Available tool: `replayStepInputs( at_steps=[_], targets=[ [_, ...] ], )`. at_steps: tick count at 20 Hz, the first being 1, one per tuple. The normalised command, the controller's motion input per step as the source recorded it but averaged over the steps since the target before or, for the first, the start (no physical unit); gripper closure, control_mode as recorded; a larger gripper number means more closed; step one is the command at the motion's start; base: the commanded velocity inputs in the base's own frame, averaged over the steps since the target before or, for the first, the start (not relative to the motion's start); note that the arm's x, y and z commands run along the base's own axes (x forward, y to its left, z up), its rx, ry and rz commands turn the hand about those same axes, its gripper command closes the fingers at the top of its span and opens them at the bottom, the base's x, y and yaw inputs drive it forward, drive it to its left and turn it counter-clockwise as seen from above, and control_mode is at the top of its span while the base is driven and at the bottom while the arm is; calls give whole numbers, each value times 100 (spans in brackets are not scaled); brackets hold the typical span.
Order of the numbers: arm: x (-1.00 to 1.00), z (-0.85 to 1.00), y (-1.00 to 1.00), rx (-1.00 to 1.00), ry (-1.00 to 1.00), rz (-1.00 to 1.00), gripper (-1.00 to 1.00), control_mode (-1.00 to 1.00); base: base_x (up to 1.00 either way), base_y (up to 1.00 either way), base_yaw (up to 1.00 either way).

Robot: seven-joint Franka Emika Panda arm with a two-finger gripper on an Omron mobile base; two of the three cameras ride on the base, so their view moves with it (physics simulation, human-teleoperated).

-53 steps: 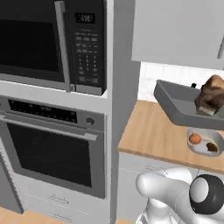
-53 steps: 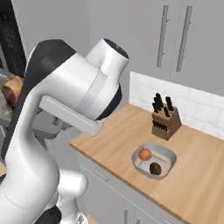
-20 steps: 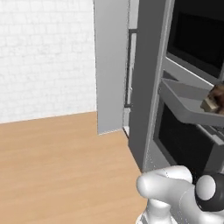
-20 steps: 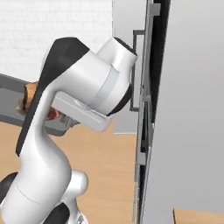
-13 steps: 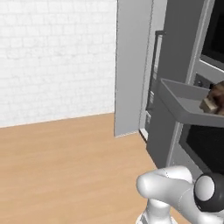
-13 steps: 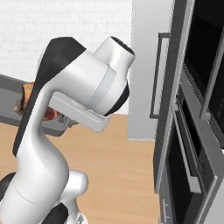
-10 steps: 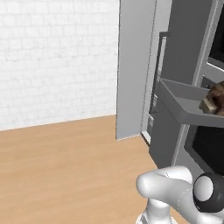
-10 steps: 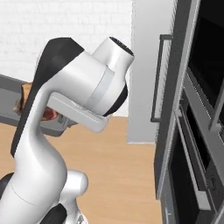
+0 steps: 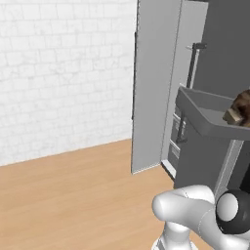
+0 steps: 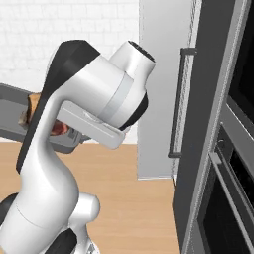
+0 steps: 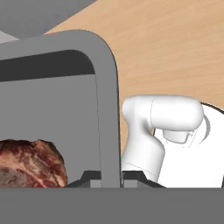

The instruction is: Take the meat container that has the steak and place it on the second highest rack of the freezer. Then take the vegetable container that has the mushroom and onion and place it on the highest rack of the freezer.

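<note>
My gripper is shut on the rim of the grey meat container, one fingertip on each side of its wall. The steak, marbled red and brown, lies inside near the gripper. The container hangs in the air at chest height with brown meat at its right end. From the other side the container sticks out left behind my arm. The freezer stands close ahead, tall and grey, with its dark bar handle. The vegetable container with the mushroom and onion is out of view.
A light grey upright panel stands left of the handle, with white shelf edges in the gap. A white brick wall and bare wooden floor lie to the left. A dark oven front is at the right.
The whole scene has swept sideways as the base moved, from counter and oven to the freezer side. The tall grey unit has come closer. The container stays gripped the same way.
</note>
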Motion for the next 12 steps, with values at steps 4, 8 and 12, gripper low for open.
replayStepInputs(
  at_steps=[4,8,12],
  targets=[
    [0,0,0,0,0,0,100,100,63,57,-26],
    [0,0,0,0,0,0,100,100,59,55,-33],
    [0,0,0,0,0,0,100,100,59,52,-40]
  ],
)
